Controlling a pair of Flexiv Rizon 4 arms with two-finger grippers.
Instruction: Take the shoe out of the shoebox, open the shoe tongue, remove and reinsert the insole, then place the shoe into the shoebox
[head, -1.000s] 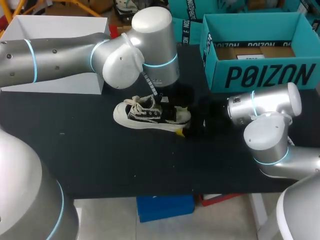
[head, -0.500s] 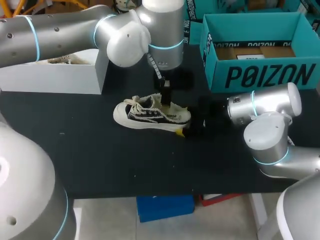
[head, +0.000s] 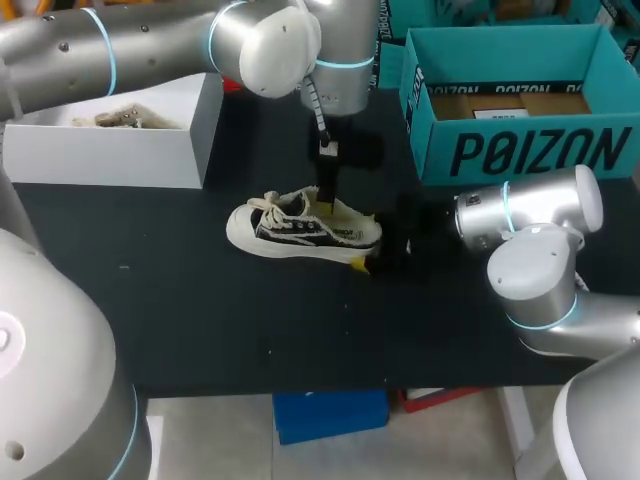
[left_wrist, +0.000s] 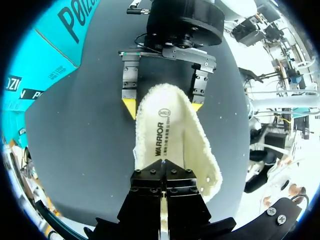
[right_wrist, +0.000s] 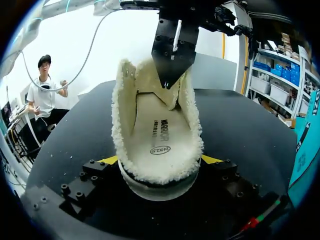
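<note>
A black-and-cream sneaker (head: 290, 230) lies on its sole in the middle of the black table (head: 200, 310), toe to the left. My right gripper (head: 375, 243) holds its heel, a yellow-tipped finger pressed on each side. In the right wrist view the fleece-lined shoe (right_wrist: 157, 135) sits between those fingers, with the printed insole (right_wrist: 162, 132) flat inside. My left gripper (head: 327, 195) points straight down, shut, its tip at the fleece tongue over the shoe's opening (right_wrist: 170, 80). I cannot tell whether it pinches anything. The teal shoebox (head: 515, 150) stands open at the back right.
A white box (head: 110, 150) holding some pale material stands at the back left. More teal boxes (head: 385, 55) are behind my left arm. The table's front half in front of the shoe is bare.
My left arm has lifted and drawn back, and its shut fingers now show above the shoe's opening. The shoe and my right arm have stayed in place.
</note>
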